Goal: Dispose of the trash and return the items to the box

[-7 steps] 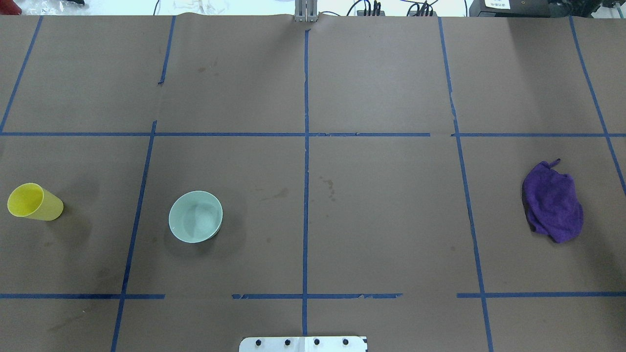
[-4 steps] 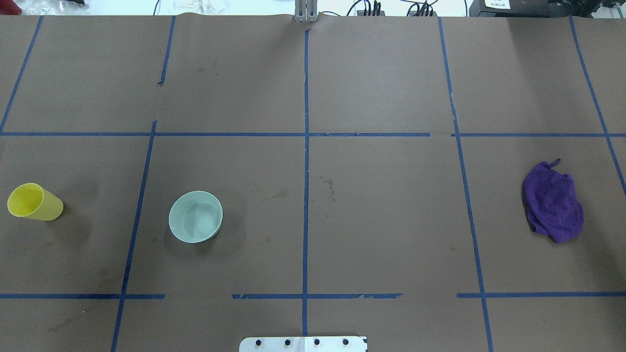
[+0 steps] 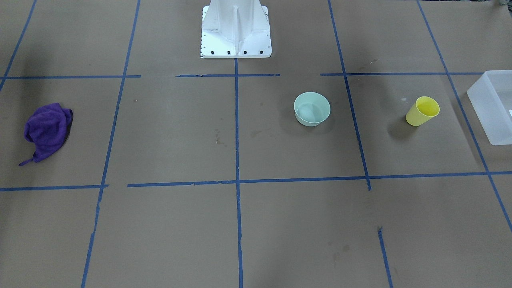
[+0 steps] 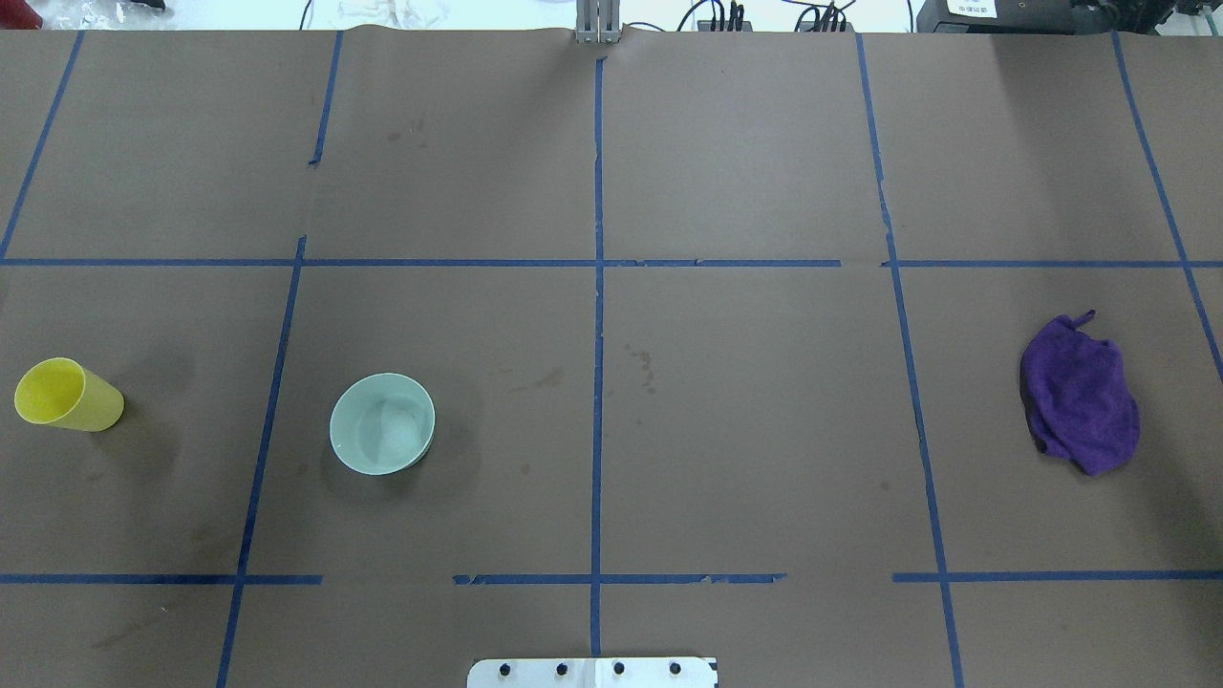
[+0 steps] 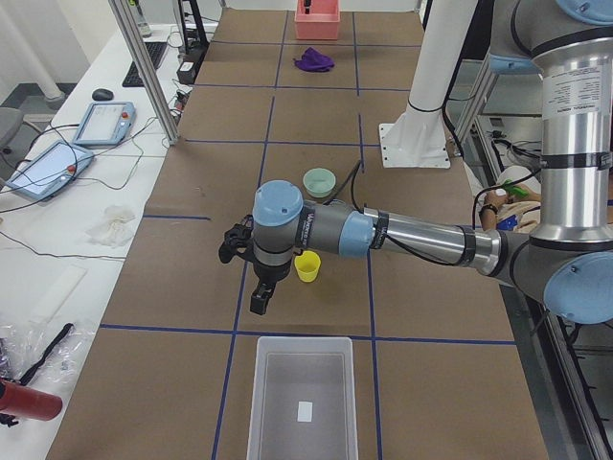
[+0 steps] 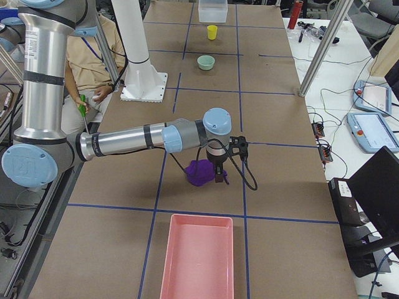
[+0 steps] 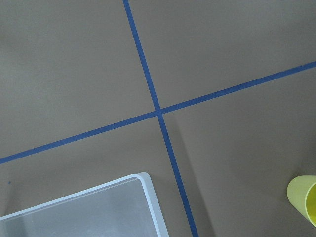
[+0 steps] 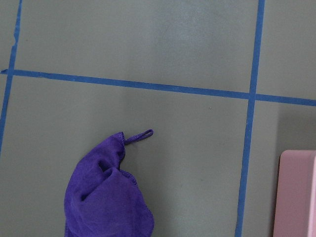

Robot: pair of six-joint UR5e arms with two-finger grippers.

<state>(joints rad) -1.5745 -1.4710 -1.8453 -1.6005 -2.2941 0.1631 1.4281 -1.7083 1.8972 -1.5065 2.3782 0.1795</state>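
- The small bright yellow tapered plastic cup (image 4: 67,395) stands upright, mouth up, on the brown paper-covered table (image 4: 745,401), far out on the robot's left side. Nothing holds it.
- The rectangular frosted translucent white plastic bin (image 3: 480,116), which serves as the box, sits past the cup at the table's left end, near it but apart. Only a small label shows inside.
- The left gripper (image 5: 259,305) hangs above the table between cup and bin. It shows only in the side view, so I cannot tell how its jaws stand.
- A round pale green plastic bowl (image 4: 382,423) rests open side up, further inboard of the cup.
- A crumpled purple cloth (image 4: 1080,397) lies far to the right. The right gripper (image 6: 218,177) hovers over it, its jaws likewise impossible to judge. A pink rectangular tray (image 6: 197,261) lies beyond the cloth.
- Over the last second, cup, bowl and cloth have not shifted in the overhead view. Probably no pick has begun, and the whole task remains to be done.
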